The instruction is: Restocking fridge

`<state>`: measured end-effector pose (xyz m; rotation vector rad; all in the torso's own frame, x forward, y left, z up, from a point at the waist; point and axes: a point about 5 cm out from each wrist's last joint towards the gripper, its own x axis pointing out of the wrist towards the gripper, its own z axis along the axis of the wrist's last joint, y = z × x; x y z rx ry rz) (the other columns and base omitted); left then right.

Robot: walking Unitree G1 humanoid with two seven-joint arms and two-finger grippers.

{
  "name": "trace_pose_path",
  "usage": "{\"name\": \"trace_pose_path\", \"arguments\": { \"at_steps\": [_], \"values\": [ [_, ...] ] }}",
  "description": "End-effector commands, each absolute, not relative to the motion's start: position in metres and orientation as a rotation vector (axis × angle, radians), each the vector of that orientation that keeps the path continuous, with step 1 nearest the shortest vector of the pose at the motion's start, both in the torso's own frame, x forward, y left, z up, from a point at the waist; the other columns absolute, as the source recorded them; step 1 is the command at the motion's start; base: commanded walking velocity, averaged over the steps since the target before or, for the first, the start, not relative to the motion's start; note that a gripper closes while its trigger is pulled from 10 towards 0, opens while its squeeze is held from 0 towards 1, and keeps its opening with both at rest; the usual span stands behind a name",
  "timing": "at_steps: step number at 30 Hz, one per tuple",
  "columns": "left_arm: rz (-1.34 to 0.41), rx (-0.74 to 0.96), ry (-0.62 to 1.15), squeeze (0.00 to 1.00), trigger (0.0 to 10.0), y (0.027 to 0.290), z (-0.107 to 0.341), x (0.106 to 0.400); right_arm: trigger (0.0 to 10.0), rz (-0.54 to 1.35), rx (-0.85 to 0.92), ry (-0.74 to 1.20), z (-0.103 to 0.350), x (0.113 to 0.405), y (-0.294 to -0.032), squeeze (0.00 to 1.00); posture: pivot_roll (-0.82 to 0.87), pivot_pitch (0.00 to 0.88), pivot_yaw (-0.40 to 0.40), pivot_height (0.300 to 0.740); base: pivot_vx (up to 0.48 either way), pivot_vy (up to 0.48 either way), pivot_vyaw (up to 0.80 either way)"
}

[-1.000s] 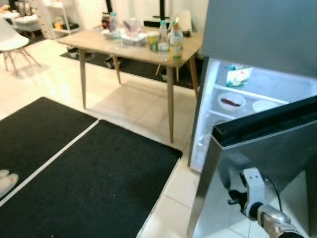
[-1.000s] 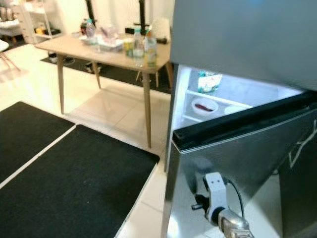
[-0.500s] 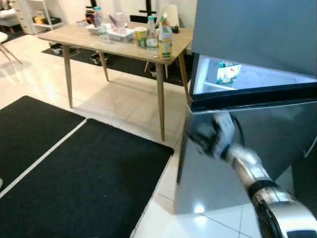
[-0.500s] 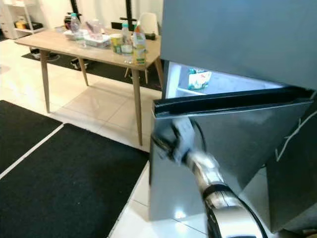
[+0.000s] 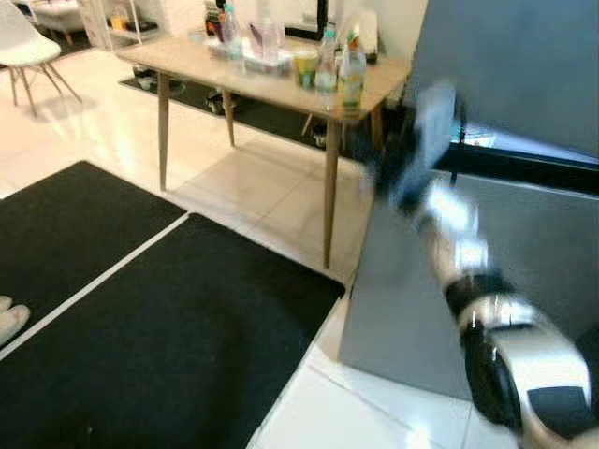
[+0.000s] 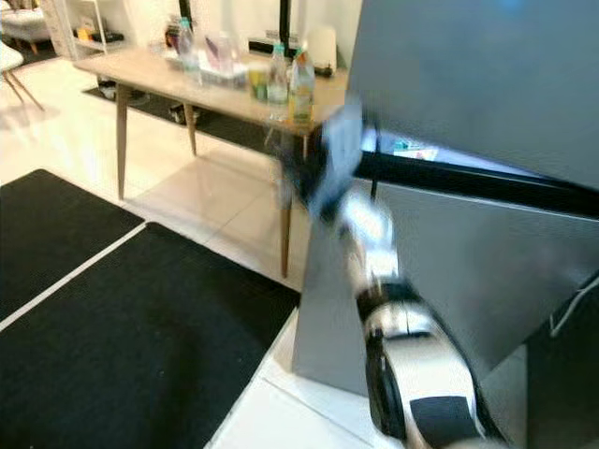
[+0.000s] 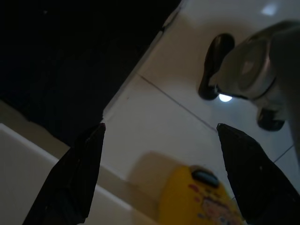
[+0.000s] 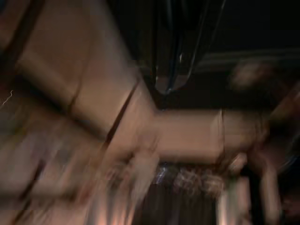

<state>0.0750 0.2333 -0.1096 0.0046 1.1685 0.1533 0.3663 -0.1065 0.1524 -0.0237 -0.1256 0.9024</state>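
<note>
The grey fridge (image 5: 524, 262) stands at the right, its lower door nearly against the body. A thin lit slit (image 6: 416, 150) of the inside shows above the door's dark top edge. My right arm is raised and motion-blurred, with the right gripper (image 5: 407, 154) at the door's upper left corner. The right wrist view is a blur. In the left wrist view my left gripper (image 7: 159, 178) hangs open over the tiled floor, with a yellow object (image 7: 201, 199) low between the fingers (image 7: 70, 178). On the wooden table (image 5: 187, 64) stand several bottles (image 5: 351, 75) and a cup.
Two black mats (image 5: 178, 346) cover the floor in front of me, with pale tiles around them. The table's legs stand just left of the fridge. A white chair (image 5: 28, 51) is at the far left. A light shoe (image 5: 11, 323) shows at the left edge.
My right arm swung up from low in front of the door to its top corner. The lit opening of the fridge shrank to a slit. The camera view also shifted.
</note>
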Motion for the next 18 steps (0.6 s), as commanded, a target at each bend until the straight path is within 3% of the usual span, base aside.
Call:
{"name": "trace_pose_path", "arguments": {
  "at_steps": [1,3,4,5,7,8,9,10,12,13,14,16,17,18],
  "values": [
    [0.148,-0.002,1.171,0.00,10.0,0.231,-0.110,0.074,10.0,0.977,-0.079,-0.081,0.147,0.362,-0.106,0.00,-0.08,0.035,-0.033,0.740,0.000,0.000,0.00],
    [0.149,-0.008,1.155,0.00,10.0,0.230,-0.110,0.079,10.0,0.924,-0.110,0.138,0.093,0.344,-0.120,0.00,-0.08,0.028,-0.036,0.740,0.000,0.000,0.00],
    [0.149,-0.008,1.155,0.00,10.0,0.230,-0.110,0.079,10.0,0.924,-0.110,0.138,0.093,0.344,-0.120,0.00,-0.08,0.028,-0.036,0.740,0.000,0.000,0.00],
    [0.151,-0.011,1.146,0.00,10.0,0.230,-0.109,0.082,10.0,0.816,-0.129,0.290,0.061,0.332,-0.134,0.00,-0.08,0.026,-0.038,0.740,0.000,0.000,0.00],
    [0.151,-0.011,1.146,0.00,10.0,0.230,-0.109,0.082,10.0,0.816,-0.129,0.290,0.061,0.332,-0.134,0.00,-0.08,0.026,-0.038,0.740,0.000,0.000,0.00],
    [0.153,-0.014,1.139,0.00,10.0,0.229,-0.109,0.085,10.0,0.709,-0.154,0.425,0.034,0.317,-0.148,0.00,-0.08,0.022,-0.038,0.740,0.000,0.000,0.00],
    [0.153,-0.014,1.139,0.00,10.0,0.229,-0.109,0.085,10.0,0.709,-0.154,0.425,0.034,0.317,-0.148,0.00,-0.08,0.022,-0.038,0.740,0.000,0.000,0.00],
    [0.154,-0.017,1.135,0.00,10.0,0.228,-0.108,0.087,10.0,0.566,-0.178,0.595,0.000,0.292,-0.168,0.00,-0.08,0.019,-0.038,0.740,0.000,0.000,0.00],
    [0.154,-0.017,1.135,0.00,10.0,0.228,-0.108,0.087,10.0,0.566,-0.178,0.595,0.000,0.292,-0.168,0.00,-0.08,0.019,-0.038,0.740,0.000,0.000,0.00],
    [0.154,-0.018,1.135,0.00,10.0,0.228,-0.108,0.088,10.0,0.450,-0.191,0.754,-0.030,0.261,-0.188,0.00,-0.08,0.018,-0.036,0.740,0.000,0.000,0.00],
    [0.154,-0.018,1.135,0.00,10.0,0.228,-0.108,0.088,10.0,0.450,-0.191,0.754,-0.030,0.261,-0.188,0.00,-0.08,0.018,-0.036,0.740,0.000,0.000,0.00],
    [0.150,-0.015,1.155,0.00,10.0,0.228,-0.109,0.086,10.0,0.312,-0.197,1.049,-0.077,0.183,-0.218,0.00,-0.07,0.019,-0.033,0.740,0.000,0.000,0.00],
    [0.153,-0.016,1.158,0.00,10.0,0.228,-0.109,0.085,10.0,0.294,-0.197,1.118,-0.085,0.162,-0.223,0.00,-0.07,0.019,-0.033,0.740,0.000,0.000,0.00],
    [0.153,-0.016,1.158,0.00,10.0,0.228,-0.109,0.085,10.0,0.294,-0.197,1.118,-0.085,0.162,-0.223,0.00,-0.07,0.019,-0.033,0.740,0.000,0.000,0.00]
  ]
}}
